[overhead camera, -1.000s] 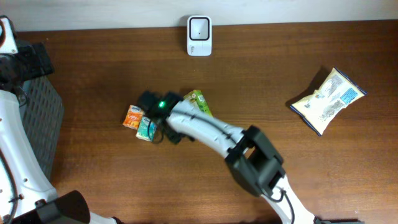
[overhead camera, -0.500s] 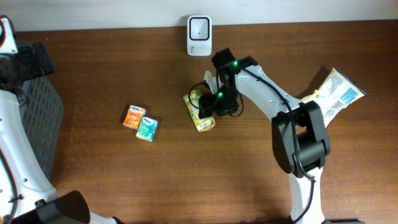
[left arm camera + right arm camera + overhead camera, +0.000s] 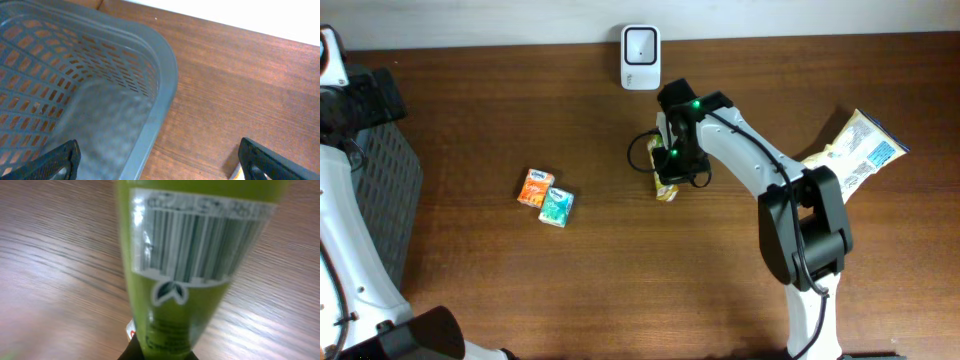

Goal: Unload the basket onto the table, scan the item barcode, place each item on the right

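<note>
"Which hand is holding the item?"

"My right gripper [image 3: 672, 160] is pinching the green packet [image 3: 666, 188]. In the wrist view its dark fingers [image 3: 131, 355] are pressing in on the packet's lower end, and the packet is stretching away from them over the wooden table [image 3: 470, 100]."

"Where is it sitting in relation to the scanner?"

"It is hanging near the middle of the table, just in front of the white scanner [image 3: 640, 57] at the back edge, and it isn't touching it. Whether its bottom is touching the wood, I cannot tell."

"Is the barcode showing?"

"Yes. The barcode [image 3: 200, 245] on its white label is facing my right wrist camera, a bit blurred."

"And your other hand?"

"My left gripper [image 3: 159, 162] is spreading its fingertips [image 3: 55, 160] wide, gripping nothing. It is hovering at the left side, over the rim of the grey perforated basket [image 3: 165, 75]."

"What else is lying around?"

"An orange tissue pack [image 3: 534, 186] and a teal tissue pack [image 3: 556, 206] are lying against each other, well to the left of the packet. A white, yellow and blue snack bag [image 3: 860, 155] is lying far to the right, with my right arm crossing its near corner."
</note>
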Motion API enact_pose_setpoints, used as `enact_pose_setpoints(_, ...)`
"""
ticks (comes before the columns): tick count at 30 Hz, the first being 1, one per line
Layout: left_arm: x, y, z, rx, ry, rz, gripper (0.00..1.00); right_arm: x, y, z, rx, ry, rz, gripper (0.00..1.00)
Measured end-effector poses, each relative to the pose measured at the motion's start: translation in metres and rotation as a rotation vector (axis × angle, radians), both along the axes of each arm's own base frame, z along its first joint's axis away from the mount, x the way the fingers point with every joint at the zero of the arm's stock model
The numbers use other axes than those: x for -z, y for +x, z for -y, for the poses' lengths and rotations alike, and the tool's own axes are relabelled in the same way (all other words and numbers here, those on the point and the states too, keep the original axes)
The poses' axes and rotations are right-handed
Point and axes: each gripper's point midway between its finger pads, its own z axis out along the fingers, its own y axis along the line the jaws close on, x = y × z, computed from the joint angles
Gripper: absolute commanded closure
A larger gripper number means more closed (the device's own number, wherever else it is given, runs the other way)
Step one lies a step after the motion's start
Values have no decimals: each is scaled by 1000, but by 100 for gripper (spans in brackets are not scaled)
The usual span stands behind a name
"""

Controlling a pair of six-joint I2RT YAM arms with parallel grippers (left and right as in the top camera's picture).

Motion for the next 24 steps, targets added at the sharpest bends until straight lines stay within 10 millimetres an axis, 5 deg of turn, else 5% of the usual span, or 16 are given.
enact_pose_setpoints(1, 0, 0, 0, 0, 0, 0, 1, -5, -3, 2, -25, -64, 23, 91)
enact_pose_setpoints(3, 0, 0, 0, 0, 0, 0, 1, -10, -20, -5, -120, -214, 63, 59)
enact_pose_setpoints(4, 0, 0, 0, 0, 0, 0, 1, -11, -30, -16, -185, -278, 95, 52)
enact_pose_setpoints(9, 0, 0, 0, 0, 0, 0, 1, -12, -61, -72, -349, -304, 181, 33)
enact_pose_setpoints(12, 0, 0, 0, 0, 0, 0, 1, -11, -73, -96, -381, -222, 166, 40)
enact_pose_setpoints(16, 0, 0, 0, 0, 0, 0, 1, -21, -56, -85, -299, -193, 159, 32)
enact_pose_setpoints(20, 0, 0, 0, 0, 0, 0, 1, -44, -22, -42, -125, -148, 125, 27)
enact_pose_setpoints(24, 0, 0, 0, 0, 0, 0, 1, -25, -30, -47, -116, -81, 74, 22)
